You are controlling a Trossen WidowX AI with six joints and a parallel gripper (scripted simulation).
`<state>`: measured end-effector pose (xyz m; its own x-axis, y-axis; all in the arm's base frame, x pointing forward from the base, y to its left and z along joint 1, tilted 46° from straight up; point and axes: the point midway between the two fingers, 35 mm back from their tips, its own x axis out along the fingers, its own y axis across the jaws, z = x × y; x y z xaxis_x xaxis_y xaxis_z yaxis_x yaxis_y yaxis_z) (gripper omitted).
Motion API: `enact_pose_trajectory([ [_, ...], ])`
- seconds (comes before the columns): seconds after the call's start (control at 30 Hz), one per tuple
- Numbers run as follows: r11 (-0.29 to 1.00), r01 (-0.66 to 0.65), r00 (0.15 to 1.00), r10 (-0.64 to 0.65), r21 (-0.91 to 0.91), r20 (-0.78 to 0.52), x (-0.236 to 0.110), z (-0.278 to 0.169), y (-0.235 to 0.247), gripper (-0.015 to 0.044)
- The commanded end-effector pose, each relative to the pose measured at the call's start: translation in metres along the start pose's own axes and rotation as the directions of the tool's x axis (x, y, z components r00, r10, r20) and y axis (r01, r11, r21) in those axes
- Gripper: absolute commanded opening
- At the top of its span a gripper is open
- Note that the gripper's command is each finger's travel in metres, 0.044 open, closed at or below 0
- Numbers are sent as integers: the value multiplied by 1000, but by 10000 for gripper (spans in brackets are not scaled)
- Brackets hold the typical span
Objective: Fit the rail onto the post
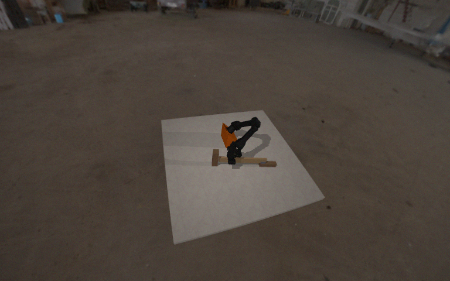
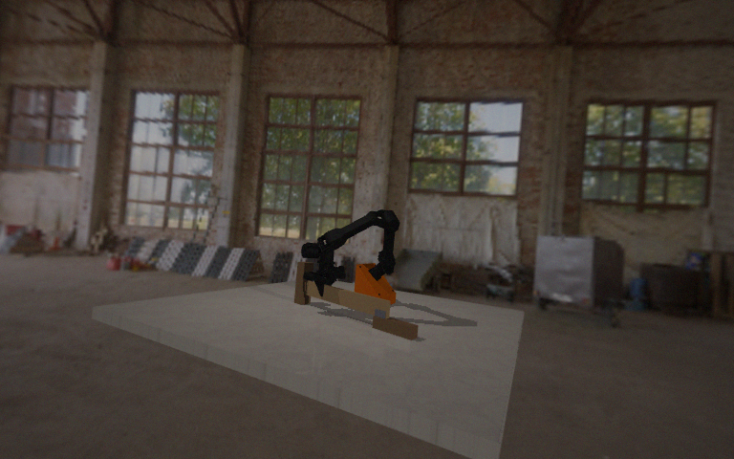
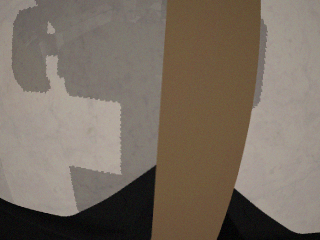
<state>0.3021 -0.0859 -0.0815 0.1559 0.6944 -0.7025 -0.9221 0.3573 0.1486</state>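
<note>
Black parallel-jaw gripper [image 1: 231,160] is clamping the long light wooden rail [image 1: 246,160] near its post-side end, beside the short brown wooden post [image 1: 215,157].

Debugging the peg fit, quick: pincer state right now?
Pincer: closed on the wooden rail, gripping it near the post end.

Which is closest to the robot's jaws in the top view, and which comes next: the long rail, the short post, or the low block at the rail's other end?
1. The rail: the gripper is shut on it, near its post end.
2. The post: just left of the jaws.
3. The footboard block: farthest, at the rail's right end.
</note>
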Motion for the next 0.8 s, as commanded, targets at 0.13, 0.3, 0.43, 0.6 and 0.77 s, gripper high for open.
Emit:
enact_pose_trajectory([
  [0.13,1000,4,1000,-4,-2,-3,-1,-3,-1,0],
  [0.3,1000,4,1000,-4,-2,-3,-1,-5,-1,0],
  [0.43,1000,4,1000,-4,-2,-3,-1,-6,-1,0],
  [0.6,1000,4,1000,-4,-2,-3,-1,-8,-1,0],
  [0.77,1000,4,1000,-4,-2,-3,-2,-9,-1,0],
])
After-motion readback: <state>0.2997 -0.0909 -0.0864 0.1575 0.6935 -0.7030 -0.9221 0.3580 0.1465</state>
